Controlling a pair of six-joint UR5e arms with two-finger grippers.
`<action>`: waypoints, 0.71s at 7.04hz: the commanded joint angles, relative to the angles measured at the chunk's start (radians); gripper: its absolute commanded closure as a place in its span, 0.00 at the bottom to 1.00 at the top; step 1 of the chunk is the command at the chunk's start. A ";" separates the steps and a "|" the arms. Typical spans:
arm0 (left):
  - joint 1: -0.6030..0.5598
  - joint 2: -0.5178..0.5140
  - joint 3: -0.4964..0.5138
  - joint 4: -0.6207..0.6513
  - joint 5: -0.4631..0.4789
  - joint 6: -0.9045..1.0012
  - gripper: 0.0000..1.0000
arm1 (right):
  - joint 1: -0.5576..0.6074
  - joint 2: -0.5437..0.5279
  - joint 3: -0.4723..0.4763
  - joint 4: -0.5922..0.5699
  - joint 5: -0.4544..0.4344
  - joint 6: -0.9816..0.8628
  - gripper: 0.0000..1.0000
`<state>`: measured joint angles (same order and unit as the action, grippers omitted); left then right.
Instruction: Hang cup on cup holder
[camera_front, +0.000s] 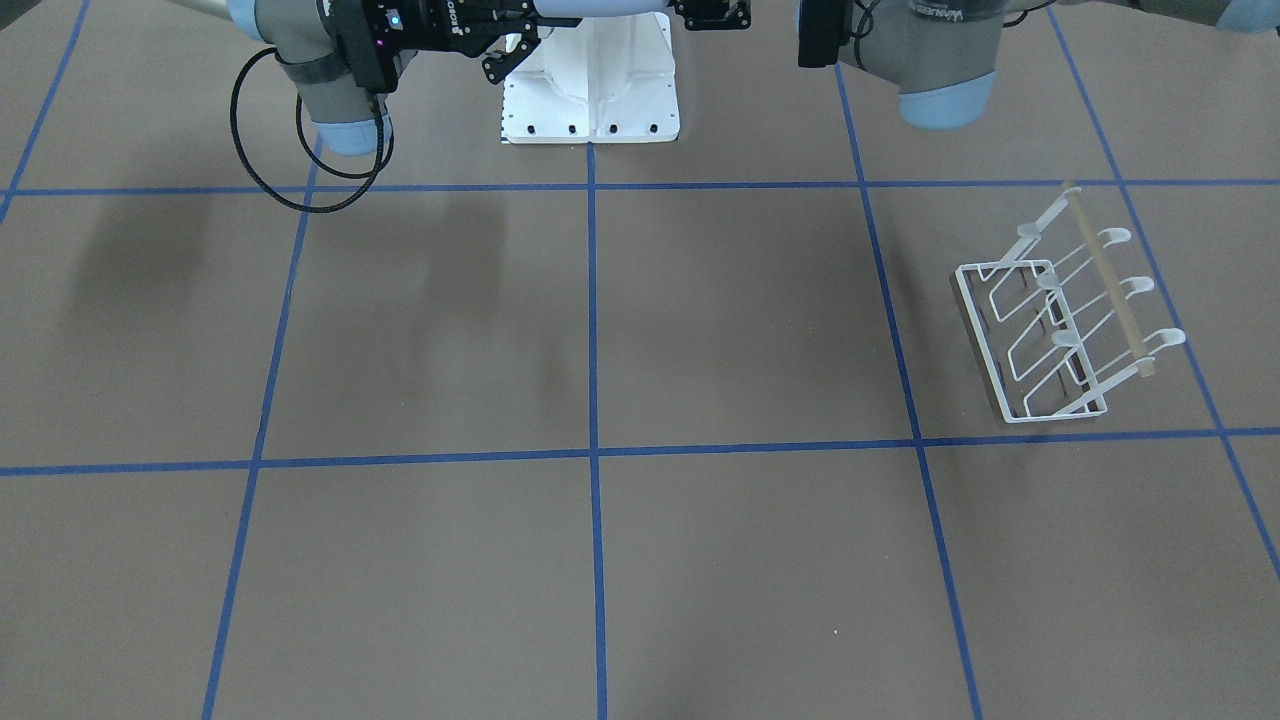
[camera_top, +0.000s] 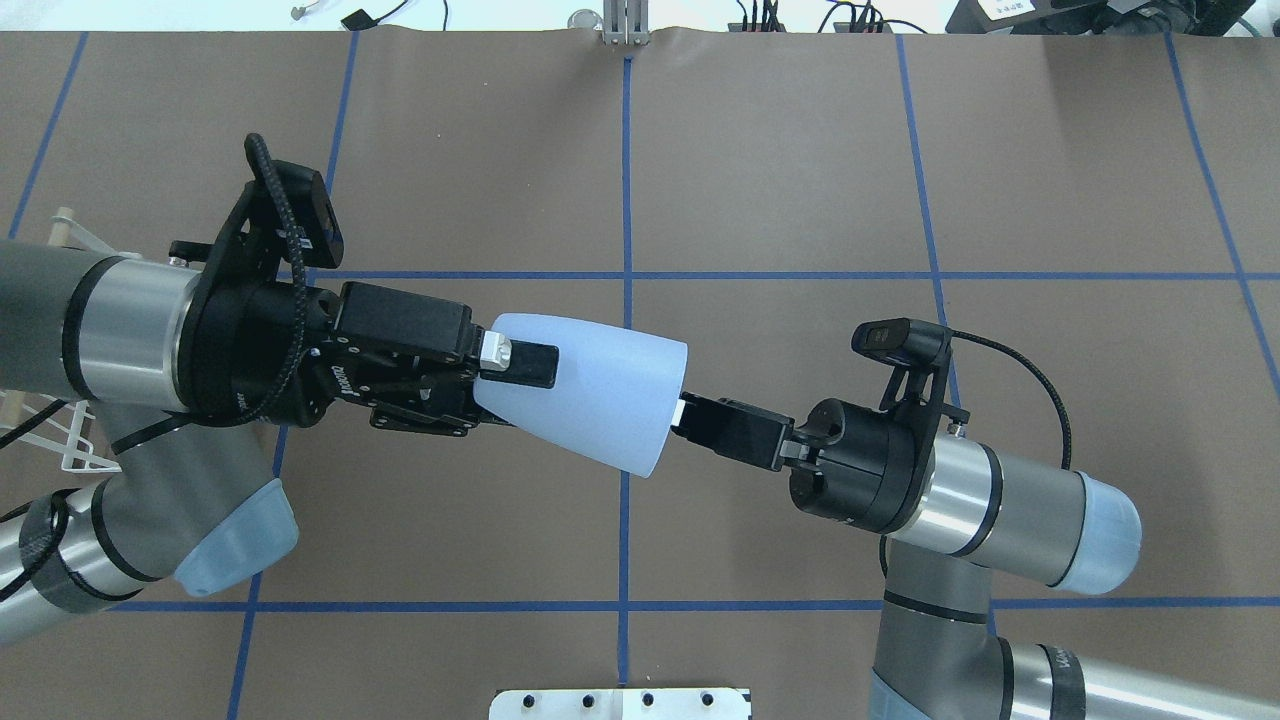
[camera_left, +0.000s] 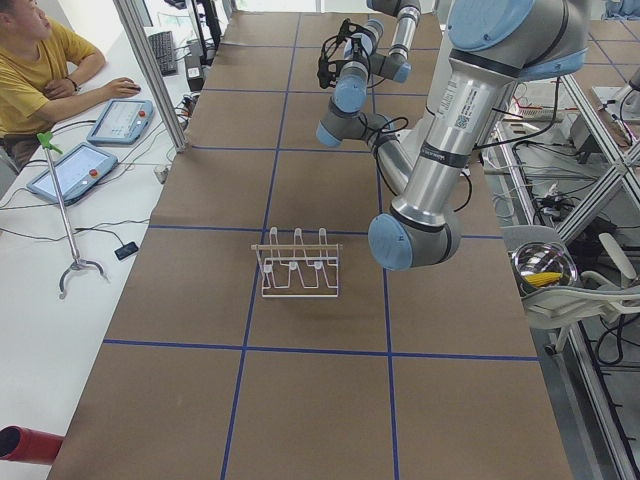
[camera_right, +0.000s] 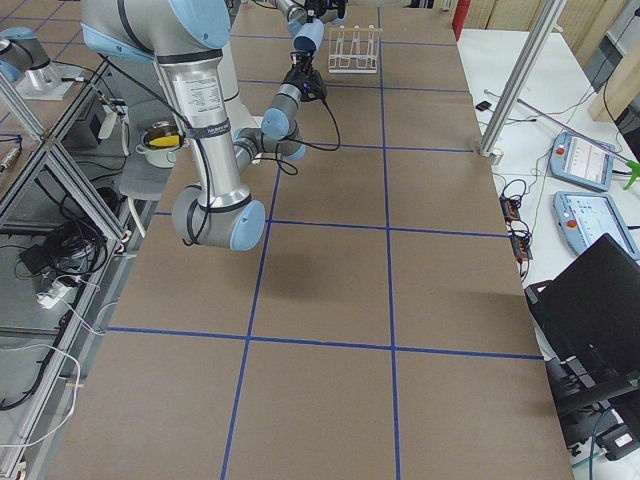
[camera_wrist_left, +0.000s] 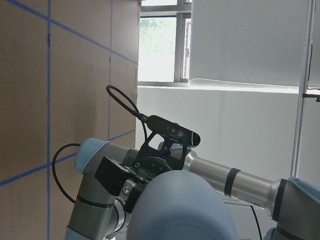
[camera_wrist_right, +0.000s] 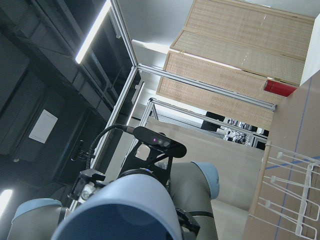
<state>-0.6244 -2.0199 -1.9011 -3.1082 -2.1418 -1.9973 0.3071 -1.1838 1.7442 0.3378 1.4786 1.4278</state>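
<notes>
The pale blue cup (camera_top: 590, 400) lies on its side in the air between both grippers, narrow end toward my left arm. My left gripper (camera_top: 510, 390) is shut on the cup's narrow end, one finger over it and one under. My right gripper (camera_top: 690, 412) has its fingertips at the cup's wide rim, and its fingers are nearly shut. The cup fills the bottom of the left wrist view (camera_wrist_left: 175, 205) and of the right wrist view (camera_wrist_right: 120, 210). The white wire cup holder (camera_front: 1070, 320) stands on the table under my left arm, mostly hidden in the overhead view (camera_top: 70, 440).
The white robot pedestal base (camera_front: 590, 100) is at the table's near edge. Blue tape lines grid the brown table (camera_front: 700, 330). An operator (camera_left: 40, 70) sits at a side desk with tablets. A metal bowl (camera_left: 545, 268) rests off the table.
</notes>
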 joint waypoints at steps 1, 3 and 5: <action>0.000 0.000 -0.001 -0.015 0.000 0.000 0.94 | 0.000 0.000 0.001 0.006 -0.003 -0.007 0.01; 0.000 0.001 0.007 -0.029 -0.001 -0.001 0.96 | 0.001 -0.042 0.012 0.020 0.000 -0.004 0.00; 0.000 0.003 0.007 -0.029 0.000 0.000 0.96 | 0.003 -0.116 0.015 0.094 0.005 0.005 0.00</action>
<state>-0.6244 -2.0183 -1.8956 -3.1363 -2.1418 -1.9976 0.3091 -1.2499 1.7576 0.3865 1.4803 1.4282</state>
